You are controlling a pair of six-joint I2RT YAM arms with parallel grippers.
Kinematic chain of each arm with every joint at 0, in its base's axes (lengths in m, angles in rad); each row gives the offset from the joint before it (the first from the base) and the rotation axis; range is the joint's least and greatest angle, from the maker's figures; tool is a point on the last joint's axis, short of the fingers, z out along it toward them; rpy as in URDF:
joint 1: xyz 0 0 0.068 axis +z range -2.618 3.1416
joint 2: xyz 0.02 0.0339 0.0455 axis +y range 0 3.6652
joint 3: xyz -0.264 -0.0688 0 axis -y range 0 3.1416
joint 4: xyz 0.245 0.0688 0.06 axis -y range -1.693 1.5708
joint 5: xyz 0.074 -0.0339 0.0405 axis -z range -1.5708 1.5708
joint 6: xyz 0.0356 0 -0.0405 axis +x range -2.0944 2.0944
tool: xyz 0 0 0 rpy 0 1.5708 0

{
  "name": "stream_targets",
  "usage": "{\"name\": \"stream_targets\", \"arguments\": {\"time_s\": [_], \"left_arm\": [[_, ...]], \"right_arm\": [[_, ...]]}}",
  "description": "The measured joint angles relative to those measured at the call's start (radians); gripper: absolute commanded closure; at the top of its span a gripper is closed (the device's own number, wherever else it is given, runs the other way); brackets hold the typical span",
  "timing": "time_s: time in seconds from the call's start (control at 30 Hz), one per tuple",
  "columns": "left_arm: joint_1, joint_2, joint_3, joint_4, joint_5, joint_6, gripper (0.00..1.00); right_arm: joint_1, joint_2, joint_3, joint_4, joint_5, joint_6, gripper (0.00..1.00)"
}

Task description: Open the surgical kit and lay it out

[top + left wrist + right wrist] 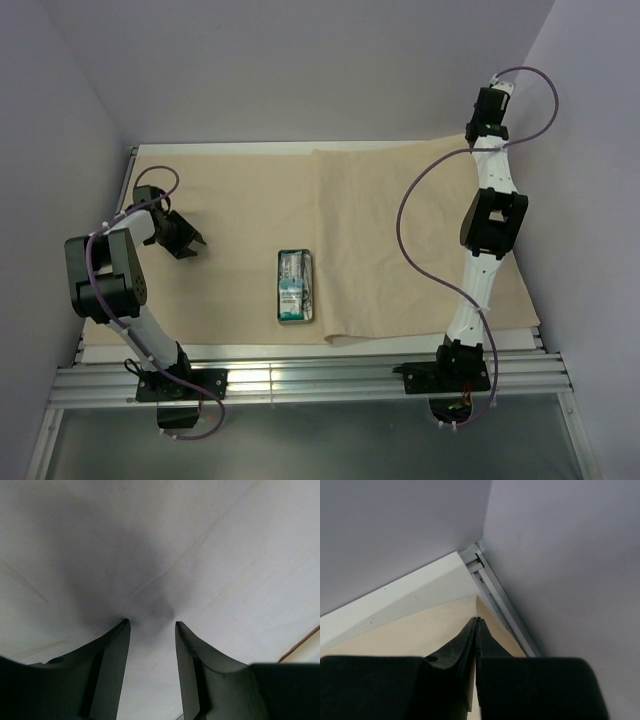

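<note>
The tan wrap [400, 250] lies unfolded over most of the table, with a fold line down its middle. On it near the centre stands the small grey tray [281, 292], holding teal-white packets [292, 290]. My left gripper [193, 243] is low over the wrap's left part. In the left wrist view it [151, 625] is open, nothing between its fingers, with creased wrap [200, 555] just beyond the tips. My right gripper [487, 125] is at the far right corner. Its jaws [478, 620] are shut, the tip right at the wrap's corner [420, 630]. Whether it pinches the wrap I cannot tell.
Grey walls close in the table on the left, back and right. A metal rail [500, 600] runs along the right edge by the corner. The aluminium frame [300, 380] carrying both arm bases crosses the near edge.
</note>
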Motion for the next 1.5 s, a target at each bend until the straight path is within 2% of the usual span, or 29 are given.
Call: {"name": "stream_targets", "arguments": {"time_s": [0.03,0.2,0.23,0.33,0.57,0.77,0.93,1.13,1.3,1.5], "left_arm": [[-0.001,0.010,0.012,-0.001,-0.003,0.001,0.51],[-0.006,0.082,0.113,-0.034,-0.037,0.011,0.51],[-0.007,0.099,0.137,-0.040,-0.050,0.016,0.51],[-0.008,0.142,0.200,-0.050,-0.084,0.034,0.51],[-0.011,0.160,0.228,-0.053,-0.141,0.033,0.51],[-0.010,0.153,0.208,-0.030,-0.140,0.031,0.52],[-0.007,0.148,0.206,-0.029,-0.131,0.026,0.52],[-0.006,0.138,0.189,-0.013,-0.131,0.023,0.51],[-0.003,0.135,0.185,-0.010,-0.130,0.023,0.52],[0.003,0.116,0.163,-0.006,-0.132,0.018,0.52]], "right_arm": [[0.000,0.006,0.000,0.012,0.001,-0.005,0.86],[0.002,0.015,-0.001,0.034,0.027,-0.014,0.79],[0.006,0.014,-0.003,0.038,0.037,-0.014,0.69],[0.009,-0.014,-0.056,0.035,0.047,-0.001,0.57],[0.046,-0.244,-0.378,-0.057,-0.051,0.080,0.61],[0.196,-0.446,-0.663,-0.076,-0.162,0.139,0.62],[0.350,-0.436,-0.715,-0.122,-0.277,0.213,0.62],[0.442,-0.433,-0.772,-0.135,-0.369,0.274,0.60],[0.476,-0.390,-0.753,-0.174,-0.369,0.318,0.65],[0.458,-0.296,-0.714,-0.259,-0.295,0.359,0.69]]}}
